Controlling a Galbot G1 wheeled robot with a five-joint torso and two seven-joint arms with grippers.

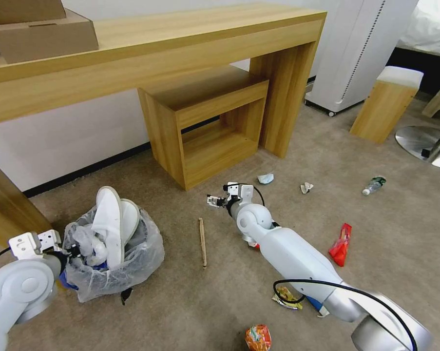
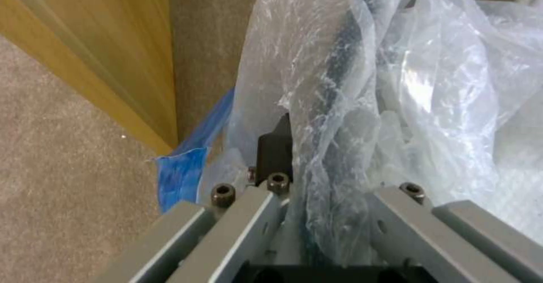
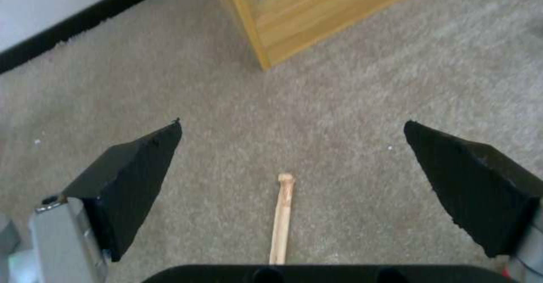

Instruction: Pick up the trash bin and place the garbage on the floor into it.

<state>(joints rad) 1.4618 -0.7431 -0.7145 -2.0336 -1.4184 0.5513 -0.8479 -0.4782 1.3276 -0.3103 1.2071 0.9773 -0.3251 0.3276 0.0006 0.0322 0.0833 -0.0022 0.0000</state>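
Left tool: clenched on trash bin rim.
Right tool: released, above stick.
Slippers: inside bin.

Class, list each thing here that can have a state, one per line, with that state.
trash bin: upright, bag-lined, holding two slippers
left gripper: shut on the bin's rim
right gripper: open above the wooden stick
wooden stick: lying flat on carpet
bottle: lying on its side
red wrapper: crumpled on carpet
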